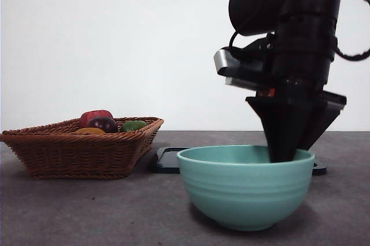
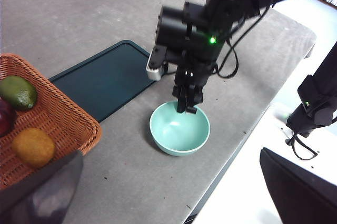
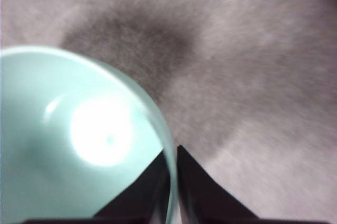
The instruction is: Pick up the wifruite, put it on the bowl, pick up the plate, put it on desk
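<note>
**K:** Mint-green ridged bowl (image 1: 245, 185) sits closest in the front view, on the dark grey matte worktop (image 1: 87, 211). Empty inside, per the left wrist view.

**M:** So the fruit isn't in yet?

**K:** No. Small brown-orange oval wifruite (image 2: 33, 147) lies in the brown woven wicker basket (image 2: 79, 124), next to a green avocado-like fruit (image 2: 18, 92) and a dark purple fruit at the frame edge. Step one not done, as far as the pictures show.

**M:** What's the right gripper (image 3: 172, 174) doing then?

**K:** It's at the bowl, not the fruit. Fingers (image 3: 202, 192) straddle the rim, one inside, one outside, closed down to a thin gap with the wall between them. Reads as pinching the rim. The front view shows it reaching into the bowl from above on the far right side.

**M:** And the wifruite relative to those fingers?

**K:** Well apart. Basket is on the other side of the flat dark teal rectangular tray (image 2: 102, 79), which lies between basket and bowl.

**M:** Left gripper?

**K:** Waiting near the basket. A dark blurred finger (image 2: 42, 192) shows at each lower frame corner; they're spread wide.

**M:** Remaining?

**K:** Everything, I'd judge: fruit to bowl, then plate to worktop. No round plate visible; the tray may be it.
</note>
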Motion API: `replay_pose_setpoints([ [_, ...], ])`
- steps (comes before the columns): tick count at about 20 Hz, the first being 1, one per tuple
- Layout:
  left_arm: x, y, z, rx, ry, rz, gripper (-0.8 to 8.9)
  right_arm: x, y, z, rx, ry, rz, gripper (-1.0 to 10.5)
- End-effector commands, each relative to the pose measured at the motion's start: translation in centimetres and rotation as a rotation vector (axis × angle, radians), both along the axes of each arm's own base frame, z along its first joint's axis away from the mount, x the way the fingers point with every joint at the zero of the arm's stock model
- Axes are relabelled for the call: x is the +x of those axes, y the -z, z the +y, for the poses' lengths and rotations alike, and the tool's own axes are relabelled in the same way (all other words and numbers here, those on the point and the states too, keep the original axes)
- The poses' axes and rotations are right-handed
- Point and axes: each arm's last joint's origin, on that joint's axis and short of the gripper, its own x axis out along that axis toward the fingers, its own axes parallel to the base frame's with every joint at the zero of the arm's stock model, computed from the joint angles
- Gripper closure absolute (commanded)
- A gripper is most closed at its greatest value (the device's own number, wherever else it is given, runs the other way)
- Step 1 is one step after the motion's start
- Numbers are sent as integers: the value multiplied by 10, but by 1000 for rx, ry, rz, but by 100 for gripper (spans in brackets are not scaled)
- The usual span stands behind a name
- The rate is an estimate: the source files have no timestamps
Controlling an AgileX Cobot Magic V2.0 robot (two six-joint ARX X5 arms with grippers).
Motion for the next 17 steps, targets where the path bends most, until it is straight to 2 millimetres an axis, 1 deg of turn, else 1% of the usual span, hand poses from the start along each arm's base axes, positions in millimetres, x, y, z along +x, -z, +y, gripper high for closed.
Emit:
replay_pose_setpoints([
  [1, 0, -3, -1, -5, 18, -21, 219, 2, 5, 5, 27, 8, -25, 938],
  [7, 0, -3, -1, -5, 19, -21, 219, -1, 7, 3, 7, 8, -11, 937],
  [8, 0, -3, -1, -5, 18, -21, 220, -1, 7, 3, 5, 8, -12, 922],
  [9, 0, -3, -1, -5, 18, -21, 219, -1, 7, 3, 4, 6, -16, 871],
  [11, 0, -3, -1, -5, 18, -21, 220, -1, 4, 1, -10, 10, -25, 645],
  [13, 0, -3, -1, -5, 18, -21, 219, -5, -7, -2, -29, 15, -66, 513],
  [15, 0, -3, -1, -5, 18, -21, 219, -11, -24, -8, -19, 21, -122, 434],
  [17, 0, -3, -1, -5, 19, -21, 220, -23, -47, -16, 22, 25, -181, 403],
])
